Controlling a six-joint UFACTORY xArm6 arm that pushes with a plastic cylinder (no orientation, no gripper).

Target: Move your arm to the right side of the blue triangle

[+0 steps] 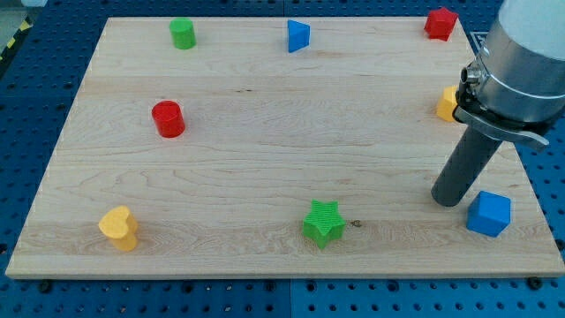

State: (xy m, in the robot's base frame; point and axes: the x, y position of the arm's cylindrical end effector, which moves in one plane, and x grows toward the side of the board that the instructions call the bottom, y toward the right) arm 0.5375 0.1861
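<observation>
Blue triangle [298,36] far from my tip [448,200]

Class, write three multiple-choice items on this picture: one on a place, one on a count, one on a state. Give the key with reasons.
1. Where is the blue triangle block?
A view's top edge
B view's bottom left
C board centre

2. How many red blocks?
A one
B two
C four

3. My tip is
A touching the green star block
B just left of the blue cube block
C on the red cylinder block

Key: A, it lies near the top edge; B, the cylinder plus a red block at top right; B, the rod ends beside the cube.
</observation>
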